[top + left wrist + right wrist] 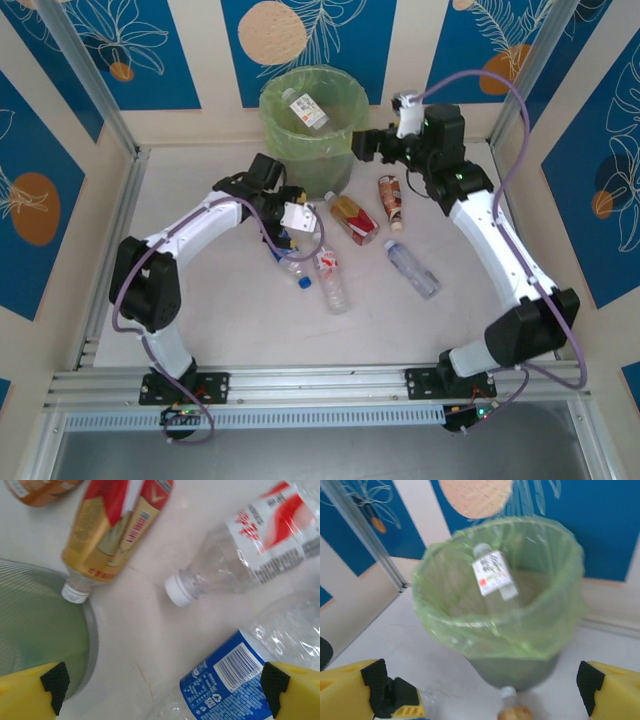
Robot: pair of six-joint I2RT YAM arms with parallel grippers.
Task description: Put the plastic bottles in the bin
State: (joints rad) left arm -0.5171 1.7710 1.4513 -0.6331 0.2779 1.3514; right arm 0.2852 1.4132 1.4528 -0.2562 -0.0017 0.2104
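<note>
The bin [312, 140] stands at the back with its yellow-green bag, and one white-labelled bottle [305, 108] lies inside it. On the table lie an amber bottle [355, 218], a brown-red bottle [390, 200], a clear bottle [412, 268], a red-and-white-labelled bottle [332, 278] and a blue-labelled bottle [295, 265]. My left gripper [165, 685] hangs open over the blue-labelled bottle [227, 677], its jaws wide apart. My right gripper [482, 685] is open and empty, just right of the bin [505, 625], facing the bottle [492, 572] inside.
Metal frame posts and blue patterned walls close in the table on three sides. The amber bottle's cap [75, 592] touches the bin's base [40, 625]. The red-and-white-labelled bottle [245, 555] lies close beside the blue-labelled one.
</note>
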